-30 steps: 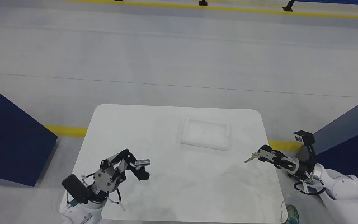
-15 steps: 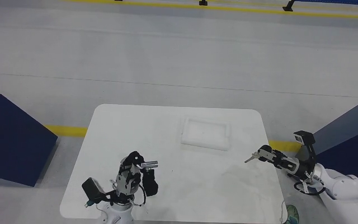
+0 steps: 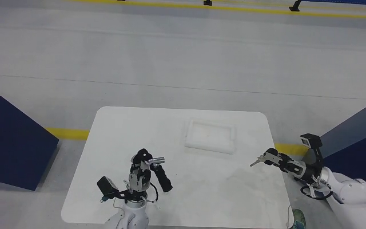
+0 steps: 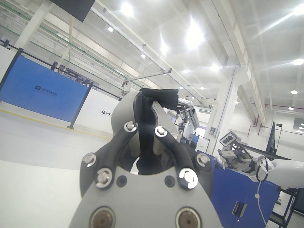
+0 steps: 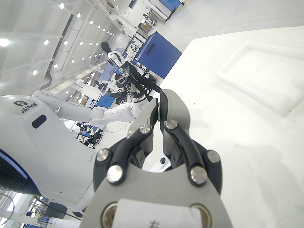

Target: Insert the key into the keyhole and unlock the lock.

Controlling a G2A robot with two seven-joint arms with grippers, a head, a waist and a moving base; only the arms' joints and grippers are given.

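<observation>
- What could go wrong, as a judgement: the key (image 3: pixel 255 162) and the lock (image 3: pixel 157 159) are each held in the air by a different arm. A small tilt of either could send the key tip against the lock body beside the keyhole, where it would skid off.
- The key is thin and pinched only at its head. A push that meets the lock off-axis could twist it in the grip or drop it onto the white table (image 3: pixel 114 143).
- The lock juts past the fingertips, so pressure from the key might pivot it. The keyhole is too small to make out, so which way it faces cannot be told.
- The left gripper (image 4: pixel 156 100) is raised above the near left part of the table. Its fingers are closed onto the silver metal lock, which sticks out to one side of them.
- The right gripper (image 3: pixel 264 158) is at the table's right edge, closed on the key. The key tip points inward over the table.
- Key and lock are well apart, with bare table between them. A shallow white tray (image 3: pixel 209 150) lies farther back, near neither.
</observation>
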